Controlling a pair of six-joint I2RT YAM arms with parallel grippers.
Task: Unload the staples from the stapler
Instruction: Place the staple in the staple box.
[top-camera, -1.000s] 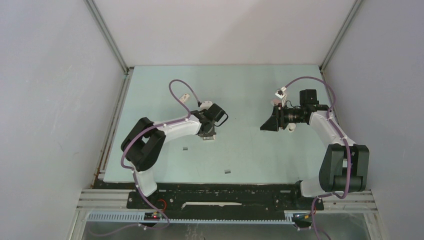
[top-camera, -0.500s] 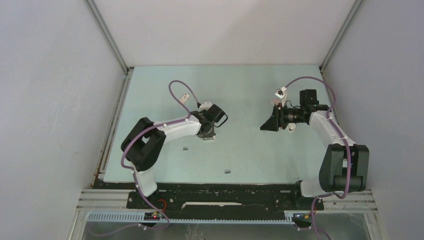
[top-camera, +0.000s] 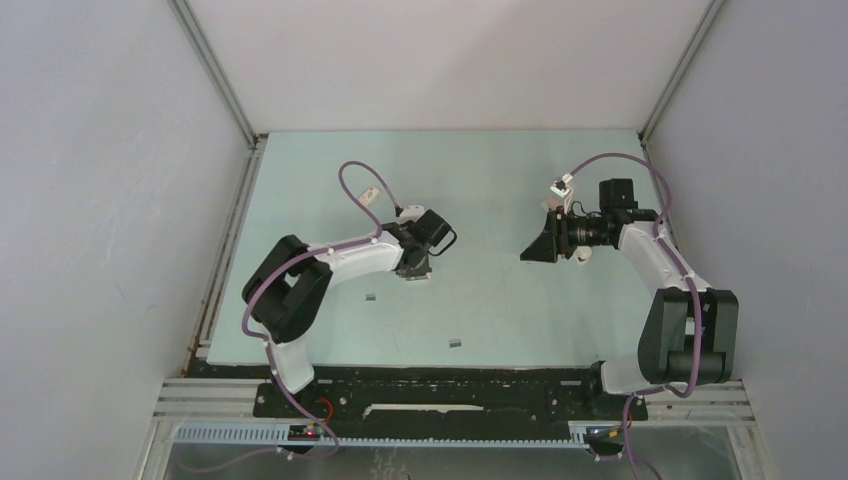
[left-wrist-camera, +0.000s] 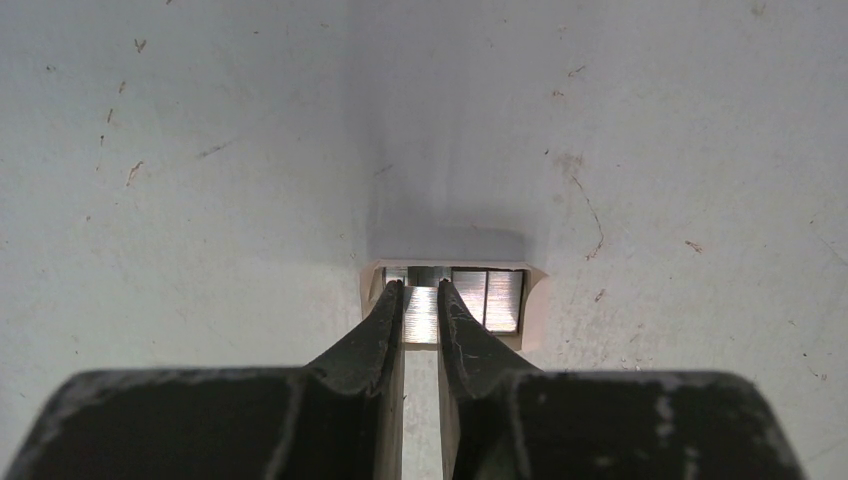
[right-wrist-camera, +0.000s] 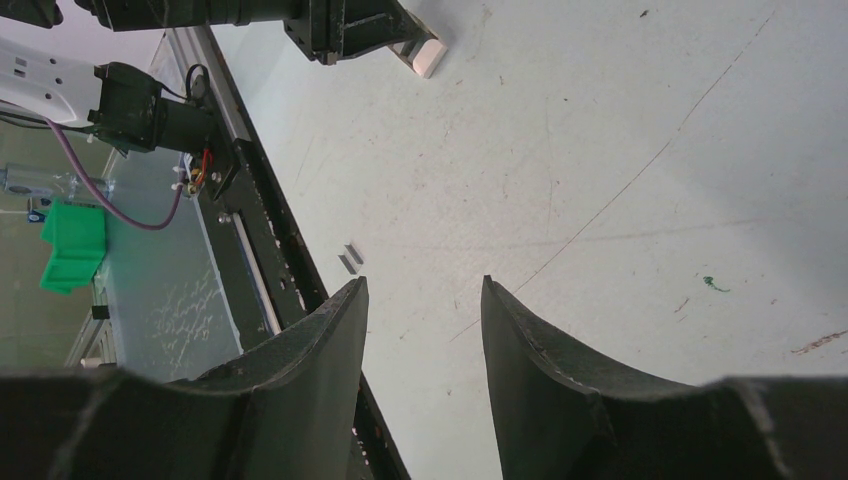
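Our left pincer (left-wrist-camera: 419, 288) clamps a short shiny grey metal staple strip (left-wrist-camera: 420, 318) inside a small white box (left-wrist-camera: 536, 300). Two more strips (top-camera: 371, 296) lie on our pale green bench (top-camera: 500, 180); our right pincer (right-wrist-camera: 424, 300) stands apart.

Top cam: fixed, high behind both arm bases, looks down on the whole table (top-camera: 500, 180).
Left wrist cam: very close, straight down past its fingers (left-wrist-camera: 385, 330) onto box (left-wrist-camera: 534, 305).
Right wrist cam: higher, oblique, faces the table's near-left edge.
All three share the box. Top and right wrist share loose staples (top-camera: 455, 342).
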